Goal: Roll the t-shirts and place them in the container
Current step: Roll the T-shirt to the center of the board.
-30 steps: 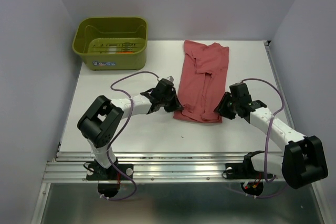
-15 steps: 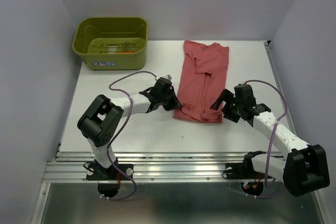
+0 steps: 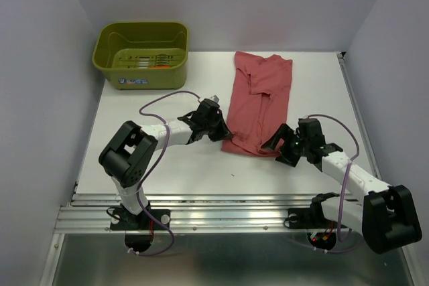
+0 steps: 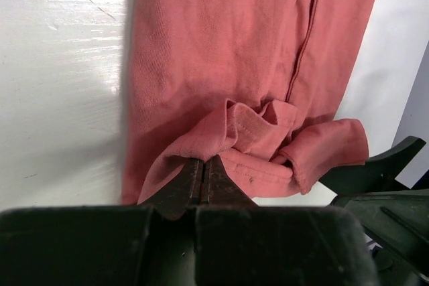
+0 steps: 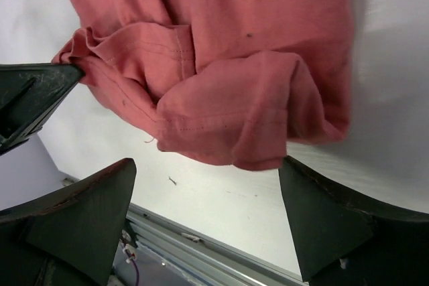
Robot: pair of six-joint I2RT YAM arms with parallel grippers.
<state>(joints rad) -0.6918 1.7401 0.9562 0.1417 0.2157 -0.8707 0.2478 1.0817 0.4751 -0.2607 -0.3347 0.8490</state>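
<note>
A dusty rose t-shirt point(image 3: 260, 92) lies folded into a long strip on the white table, its near end loosely bunched into the start of a roll point(image 3: 253, 145). My left gripper point(image 3: 221, 132) is shut on the hem at the near-left corner; in the left wrist view the jaws point(image 4: 203, 169) pinch a fold of the shirt point(image 4: 221, 51). My right gripper point(image 3: 278, 147) stands open just off the near-right corner. In the right wrist view its fingers point(image 5: 208, 216) straddle bare table below the bunched end point(image 5: 234, 125), touching no cloth.
An olive-green tub point(image 3: 142, 35) stands at the back left corner, with a thin orange streak inside. The table's metal front rail point(image 3: 228, 216) runs in front of the right gripper. Grey walls enclose the table on three sides.
My right gripper has opened, let go of the shirt's near-right corner and drawn back toward the front edge. The left gripper has kept its hold and place.
</note>
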